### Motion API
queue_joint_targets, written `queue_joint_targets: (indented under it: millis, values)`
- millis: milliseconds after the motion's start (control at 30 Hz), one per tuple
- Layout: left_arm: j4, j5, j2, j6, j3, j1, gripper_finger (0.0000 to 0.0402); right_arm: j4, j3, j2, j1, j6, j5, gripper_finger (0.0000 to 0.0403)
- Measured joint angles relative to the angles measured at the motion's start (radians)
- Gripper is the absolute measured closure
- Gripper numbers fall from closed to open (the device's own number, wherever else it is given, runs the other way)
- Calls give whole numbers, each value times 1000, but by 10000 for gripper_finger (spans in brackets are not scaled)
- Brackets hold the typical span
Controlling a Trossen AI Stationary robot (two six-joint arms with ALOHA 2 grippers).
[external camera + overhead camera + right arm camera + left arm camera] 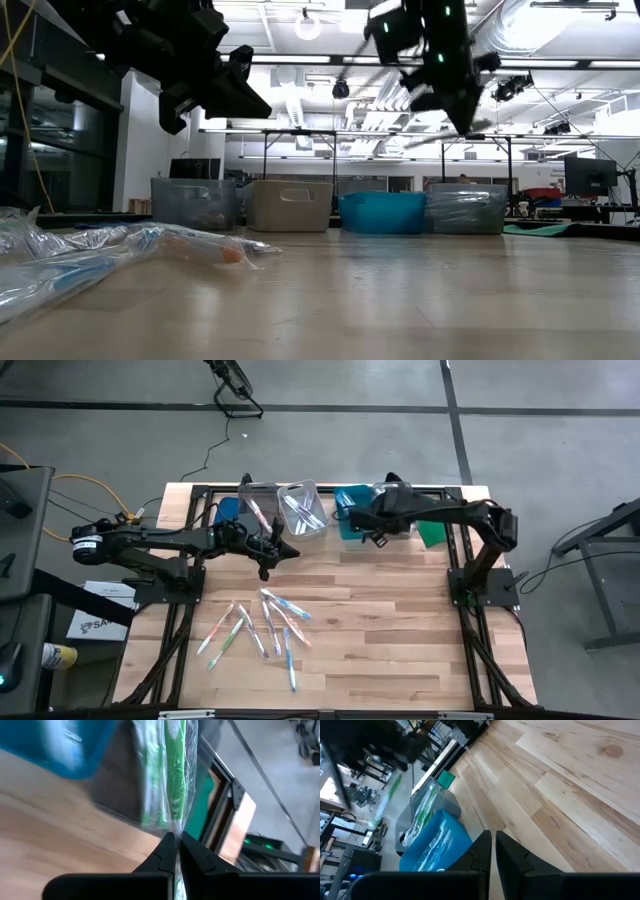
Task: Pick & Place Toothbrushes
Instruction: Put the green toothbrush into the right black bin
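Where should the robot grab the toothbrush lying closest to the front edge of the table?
Probably at the middle of that toothbrush, coming straight down from above. It lies flat on the table, pointing front to back, with bare wood either side, so fingers would close across its thin handle.

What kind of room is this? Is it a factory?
Probably a robotics lab or workshop, not a factory. Two robot arms are mounted on a wooden table, wrapped toothbrushes and plastic bins are laid out for practice, and the room behind has monitors and exposed ceiling pipes.
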Motion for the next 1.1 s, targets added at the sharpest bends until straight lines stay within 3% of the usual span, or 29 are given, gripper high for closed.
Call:
queue_joint_targets:
  millis: [233, 367, 700, 1100]
  values:
    - [-9, 0, 0, 3, 0, 0, 380, 44, -131, -28, -96, -40, 9, 399]
    - [-8, 0, 0, 9, 0, 0, 380, 166, -192, -103, -140, -118, -7, 399]
    - [-8, 0, 0, 24, 0, 0, 380, 534, -371, -307, -278, -308, -208, 399]
    - [-8, 0, 0, 26, 0, 0, 380, 716, -485, -311, -396, -404, -302, 399]
